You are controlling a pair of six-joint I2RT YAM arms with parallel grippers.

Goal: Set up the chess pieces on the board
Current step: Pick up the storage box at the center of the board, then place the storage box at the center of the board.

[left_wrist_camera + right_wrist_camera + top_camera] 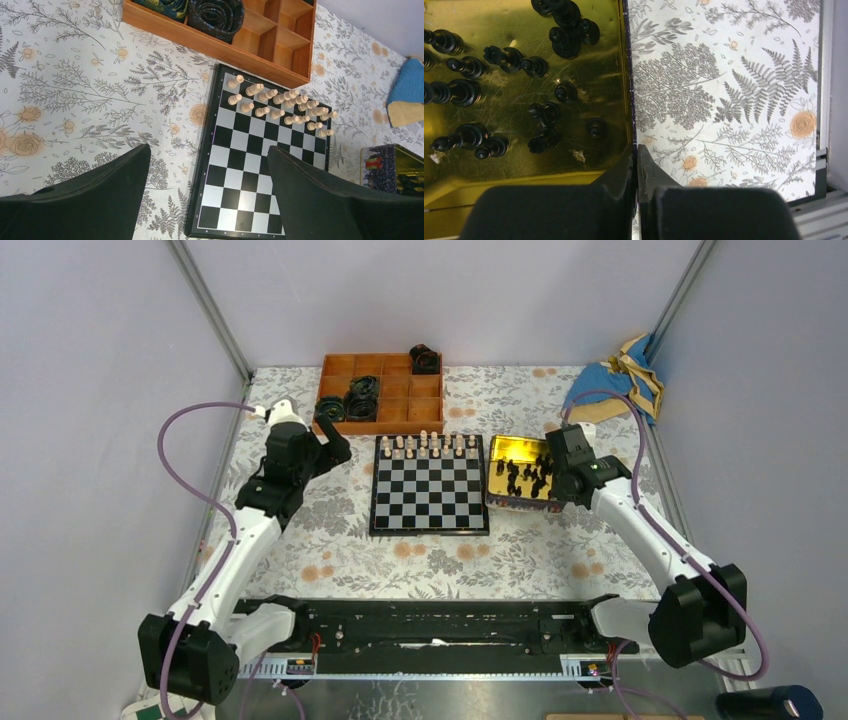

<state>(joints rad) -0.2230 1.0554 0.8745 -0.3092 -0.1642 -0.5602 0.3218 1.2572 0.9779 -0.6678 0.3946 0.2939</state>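
The board point(430, 502) lies mid-table, and in the left wrist view the board point(250, 170) fills the lower middle. Cream chessmen point(430, 447) stand in its two far rows. The black chess pieces point(525, 478) lie jumbled in a gold tin point(515, 450) right of the board, and these chess pieces point(499, 95) show scattered across the tin's floor point(599, 60). My left gripper point(335, 448) hovers left of the board, open and empty point(209, 149). My right gripper point(635, 147) is shut at the tin's right wall point(627, 75), which runs into the seam between its fingers.
A wooden compartment tray point(380, 427) with black coiled rings point(360, 398) stands behind the board, close to the left gripper. A blue and tan cloth point(615, 380) lies at the back right. Floral tablecloth point(734, 100) spreads right of the tin.
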